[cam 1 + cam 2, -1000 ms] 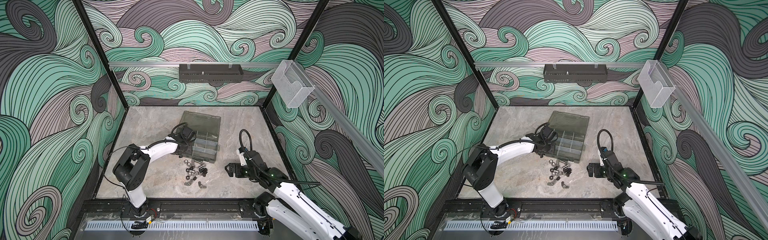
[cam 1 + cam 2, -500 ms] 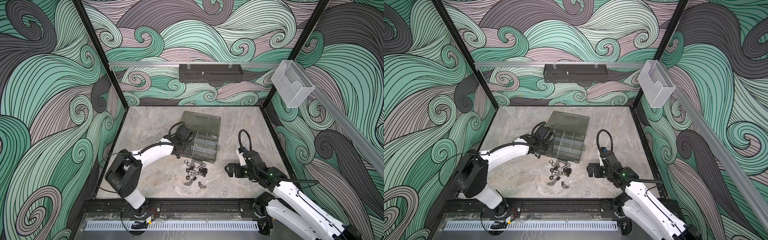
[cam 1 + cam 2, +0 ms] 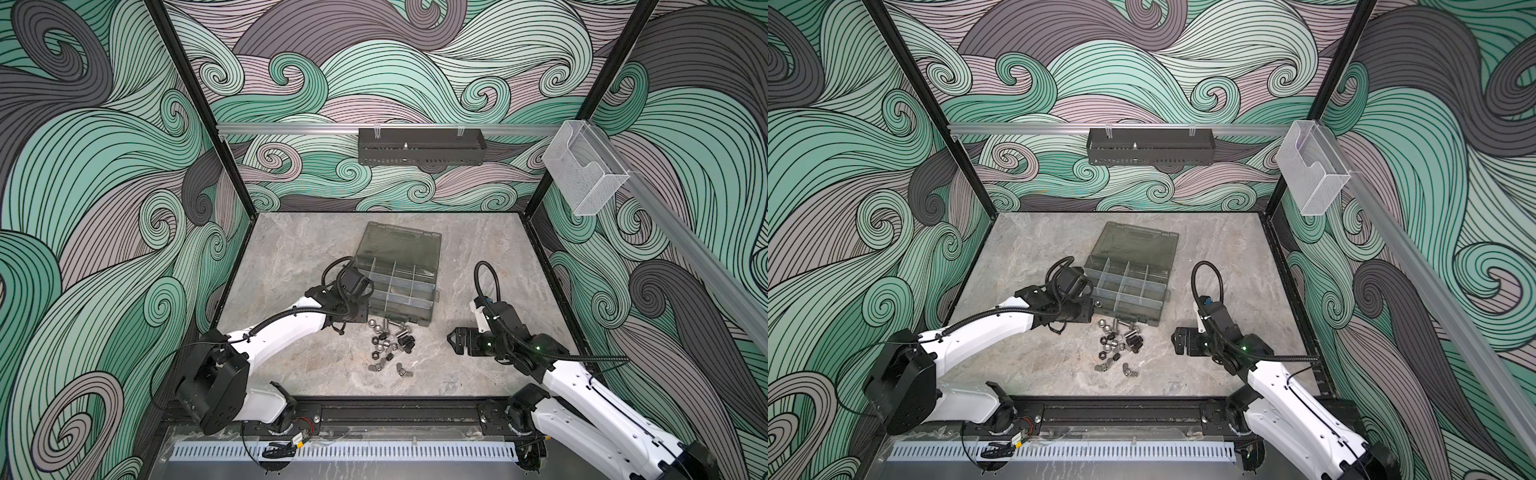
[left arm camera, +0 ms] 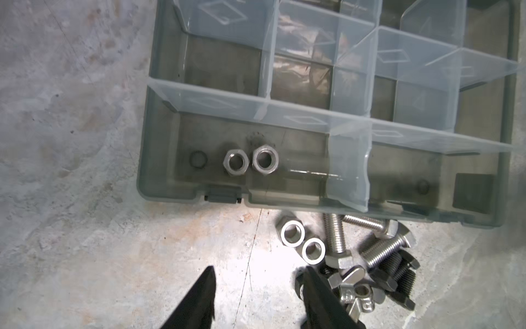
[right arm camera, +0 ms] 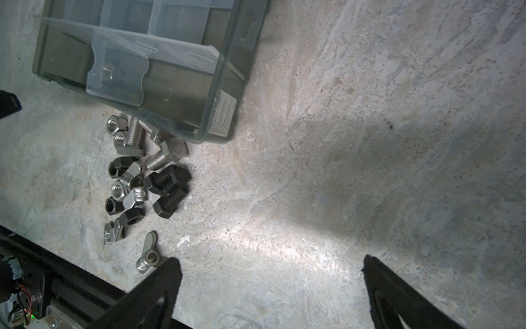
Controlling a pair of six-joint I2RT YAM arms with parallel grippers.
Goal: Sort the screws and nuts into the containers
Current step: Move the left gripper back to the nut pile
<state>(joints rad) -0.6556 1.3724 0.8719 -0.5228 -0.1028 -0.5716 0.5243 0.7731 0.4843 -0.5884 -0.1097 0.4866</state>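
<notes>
Hovering above bare tabletop [image 3: 291, 257] just in front of the organiser case [image 4: 155, 128], the left gripper [image 4: 259, 273] has its claw apart with nothing between; the right gripper [image 5: 270, 265] is spread wide, empty, well to the right of the hardware.

Case: smoky grey translucent plastic, lid laid flat behind, cells split by thin clear dividers [image 4: 284, 114]. Two silver hex nuts [image 4: 236, 163] lie side by side in the near-left corner cell [image 4: 299, 153]. Loose pile [image 3: 390, 345] crowds the case's front wall: silver screws [image 4: 336, 239] with threaded shafts, black screws [image 5: 170, 188], silver and black hex nuts, stamped wing nuts [image 5: 148, 257] toward the near edge. Tabletop is a mottled, stone-look grey. A black perforated tray [image 3: 419, 145] and a white wire-mesh box [image 3: 586, 174] hang on the rails.
</notes>
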